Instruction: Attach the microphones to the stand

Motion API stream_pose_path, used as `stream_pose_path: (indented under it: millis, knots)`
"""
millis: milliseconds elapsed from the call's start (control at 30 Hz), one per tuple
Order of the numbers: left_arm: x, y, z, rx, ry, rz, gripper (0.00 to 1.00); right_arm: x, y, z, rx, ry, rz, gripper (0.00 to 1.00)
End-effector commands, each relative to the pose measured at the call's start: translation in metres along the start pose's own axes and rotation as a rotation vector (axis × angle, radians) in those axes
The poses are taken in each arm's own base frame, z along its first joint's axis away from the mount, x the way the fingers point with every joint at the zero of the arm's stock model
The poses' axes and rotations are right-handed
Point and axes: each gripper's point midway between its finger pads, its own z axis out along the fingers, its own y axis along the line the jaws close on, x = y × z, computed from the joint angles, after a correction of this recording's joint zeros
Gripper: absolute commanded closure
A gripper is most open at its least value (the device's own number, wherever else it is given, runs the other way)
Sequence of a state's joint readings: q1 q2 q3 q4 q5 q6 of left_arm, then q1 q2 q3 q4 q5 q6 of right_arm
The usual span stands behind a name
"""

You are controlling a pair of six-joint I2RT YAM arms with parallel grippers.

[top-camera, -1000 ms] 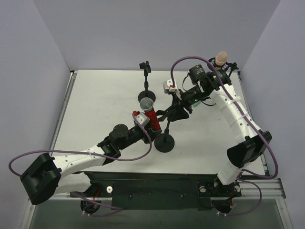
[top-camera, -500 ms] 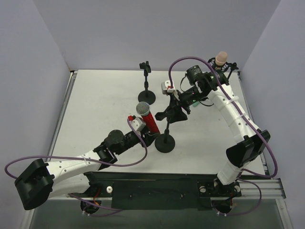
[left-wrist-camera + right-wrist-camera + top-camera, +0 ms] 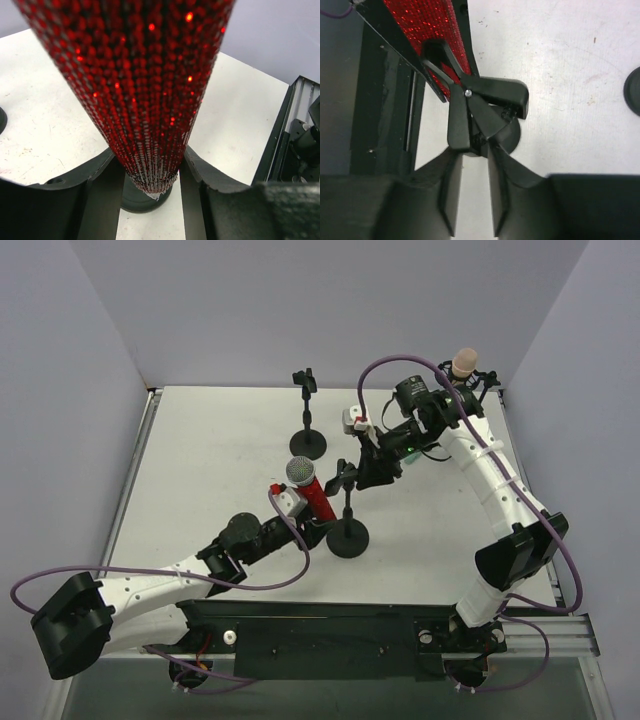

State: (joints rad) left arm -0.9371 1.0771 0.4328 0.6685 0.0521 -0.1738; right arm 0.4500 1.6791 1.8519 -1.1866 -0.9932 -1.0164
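Left gripper [image 3: 307, 512] is clamped on the lower body of the red microphone [image 3: 316, 497], holding it just left of the middle stand [image 3: 347, 538] with its silver mesh head [image 3: 301, 471] up and tilted away from the stand's pole. In the left wrist view the glittery shaft runs down between the two fingers, which press on either side of its tapered end, and a dark round base shows on the bench [image 3: 210, 460] just under the tip. Right gripper [image 3: 368, 468] sits at the top of the middle stand on its right side, drawn in narrow on the rear handles of the clip [image 3: 345, 477]. In the right wrist view the fingers flank those handles closely, and the clip's front jaws only overlap the red shaft, one curved arm crossing it. The microphone is thus at the clip's mouth, between the two grippers, gripped low by the left one and not yet held by the clip. A second stand [image 3: 307, 443] is behind the middle stand, slightly to its left and apart from it. The peach-pink microphone [image 3: 463, 363] stands head up well behind and right of the middle stand, beyond the right arm's wrist.
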Motion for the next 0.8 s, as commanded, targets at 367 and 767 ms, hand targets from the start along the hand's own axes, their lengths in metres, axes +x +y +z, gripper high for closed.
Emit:
stream_pose_path:
  millis: [367, 767]
  knots:
    - [-0.026, 0.003, -0.009, -0.03, -0.085, 0.001, 1.0, 0.001, 0.016, -0.009, -0.026, 0.011, 0.016, 0.17]
    - [-0.024, 0.006, -0.041, -0.06, -0.074, -0.014, 1.0, 0.006, 0.023, -0.019, -0.117, 0.128, -0.235, 0.0]
